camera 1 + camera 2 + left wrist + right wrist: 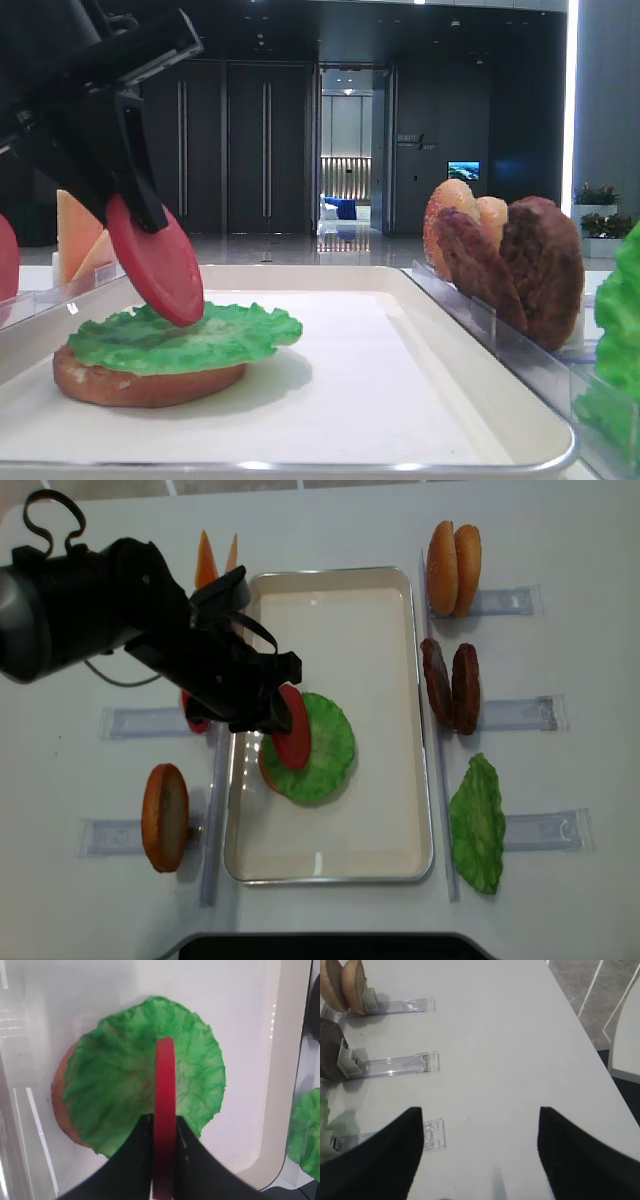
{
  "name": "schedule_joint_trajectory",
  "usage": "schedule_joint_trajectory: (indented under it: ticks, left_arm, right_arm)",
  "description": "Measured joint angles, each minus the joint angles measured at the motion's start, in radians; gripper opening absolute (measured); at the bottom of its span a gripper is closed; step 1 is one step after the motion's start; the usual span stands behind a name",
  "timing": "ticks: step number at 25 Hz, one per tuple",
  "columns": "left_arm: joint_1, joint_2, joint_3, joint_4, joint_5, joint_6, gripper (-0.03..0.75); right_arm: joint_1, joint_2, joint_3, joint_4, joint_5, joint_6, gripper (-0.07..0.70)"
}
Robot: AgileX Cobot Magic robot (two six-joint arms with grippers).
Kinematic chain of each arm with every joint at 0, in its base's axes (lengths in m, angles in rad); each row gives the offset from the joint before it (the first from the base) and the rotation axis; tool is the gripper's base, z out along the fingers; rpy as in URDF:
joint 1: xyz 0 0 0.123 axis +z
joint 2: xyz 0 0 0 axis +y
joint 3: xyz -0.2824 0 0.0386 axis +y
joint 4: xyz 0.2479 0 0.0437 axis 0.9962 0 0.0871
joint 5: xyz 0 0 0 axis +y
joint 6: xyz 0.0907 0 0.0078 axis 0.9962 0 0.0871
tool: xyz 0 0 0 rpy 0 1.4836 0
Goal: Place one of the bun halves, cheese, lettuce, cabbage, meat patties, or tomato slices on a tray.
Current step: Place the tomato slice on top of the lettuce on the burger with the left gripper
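My left gripper (265, 705) is shut on a red tomato slice (293, 727), which stands on edge between the black fingers (132, 1160). The slice's lower rim (160, 265) hangs just over, or touches, a ruffled green lettuce leaf (200, 335) lying on a bun half (130, 385). That stack rests on the white floor of the cream tray (350, 630), left of its middle. In the left wrist view the tomato slice (164, 1110) cuts across the lettuce (115, 1095). My right gripper (480, 1130) is open over bare table, nothing between its fingers.
Right of the tray, clear holders carry two bun halves (453, 555), two meat patties (450, 685) and a lettuce leaf (477, 825). To the left stand cheese slices (205, 560), another tomato slice (190, 715) and a bun half (165, 817).
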Motion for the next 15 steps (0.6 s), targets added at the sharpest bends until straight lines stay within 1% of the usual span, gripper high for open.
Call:
schedule_joint_trajectory:
  ticks: [8,15]
  left_arm:
    - [0.000,0.000,0.000,-0.001,-0.004,0.009,0.057]
    - [0.000,0.000,0.004,-0.001,-0.022,0.012,0.057]
  right_arm:
    - [0.000,0.000,0.000,0.000,0.000,0.000,0.464]
    - [0.000,0.000,0.000,0.000,0.000,0.000,0.464]
